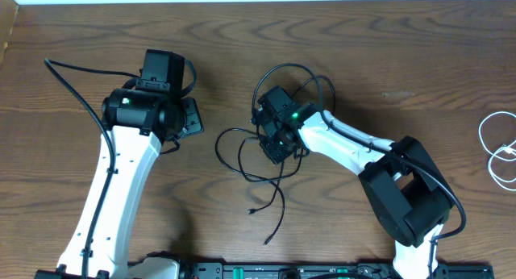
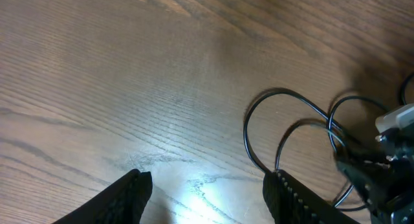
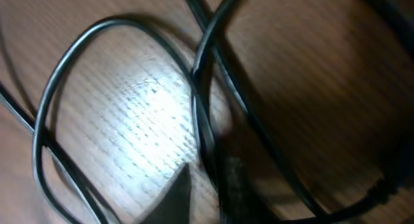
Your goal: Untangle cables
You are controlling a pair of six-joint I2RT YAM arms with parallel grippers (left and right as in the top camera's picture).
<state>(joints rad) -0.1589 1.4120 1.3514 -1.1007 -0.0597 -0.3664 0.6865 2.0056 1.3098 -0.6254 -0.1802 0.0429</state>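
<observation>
The black cable (image 1: 284, 66) lies in loose, crossing loops at the middle of the wooden table. My right gripper (image 1: 272, 146) is down in the middle of these loops. In the right wrist view its fingertips (image 3: 207, 191) sit close together with a strand of the black cable (image 3: 113, 21) between them. My left gripper (image 1: 192, 118) is open and empty, just left of the loops. In the left wrist view its jaws (image 2: 207, 198) hover over bare wood, with the black cable (image 2: 248, 127) to the right. The white cable (image 1: 508, 150) lies apart at the far right edge.
The wooden table (image 1: 387, 37) fills the view. The right arm's white link (image 1: 347, 146) reaches in from the lower right. The right gripper (image 2: 381, 159) shows at the right edge of the left wrist view. A thick black arm cable (image 1: 76, 69) arcs beside the left arm.
</observation>
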